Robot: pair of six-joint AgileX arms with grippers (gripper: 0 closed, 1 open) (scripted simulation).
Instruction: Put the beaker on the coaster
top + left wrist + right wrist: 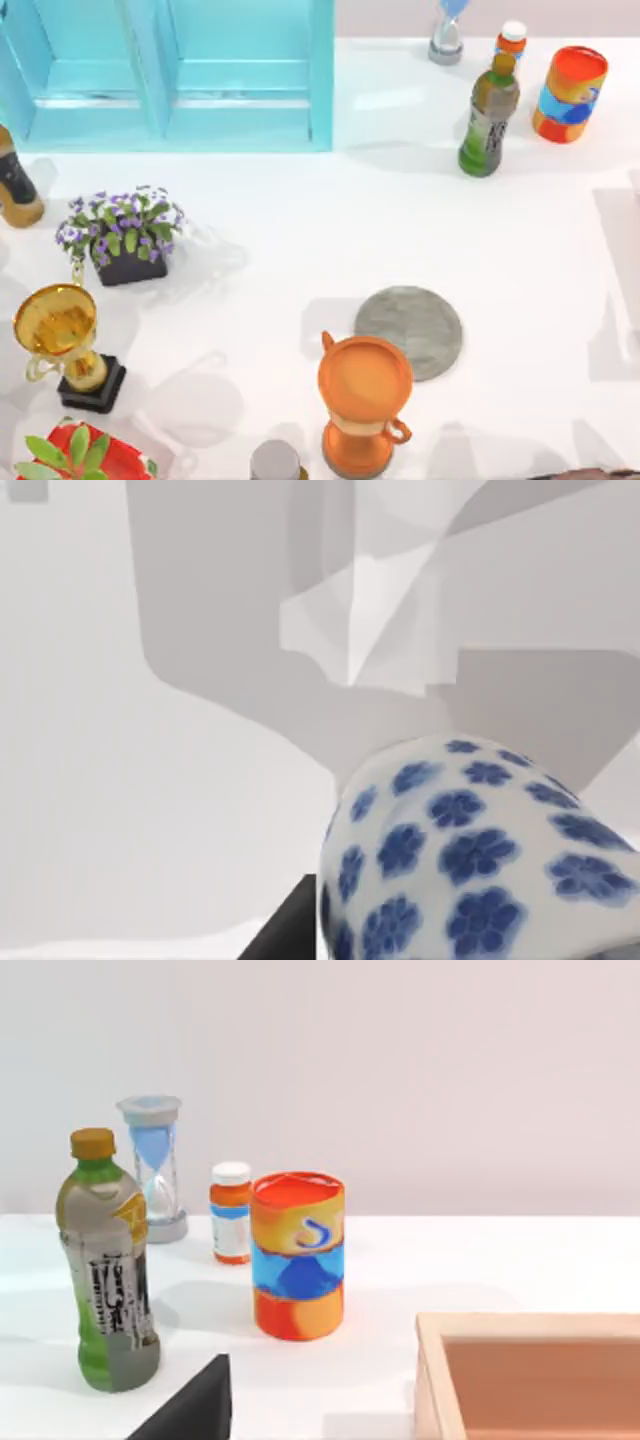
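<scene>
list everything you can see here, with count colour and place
beaker: 1, white with blue flowers, close in left wrist view
coaster: 1, mottled grey, table middle
jug: 1, orange, front, overlapping the coaster's edge
metal cylinder: 1, grey, front edge
trophy: 1, gold, left
flower pot: 1, purple blooms, left
red planter: 1, front left corner
brown bottle: 1, left edge
cabinet: 1, cyan, back left
green bottle: 1, back right
hourglass: 1, blue and grey, back
pill bottle: 1, orange, back right
can: 1, orange and blue, back right
wooden box: 1, tan, right wrist view
left end effector: dark part
right end effector: dark part
</scene>
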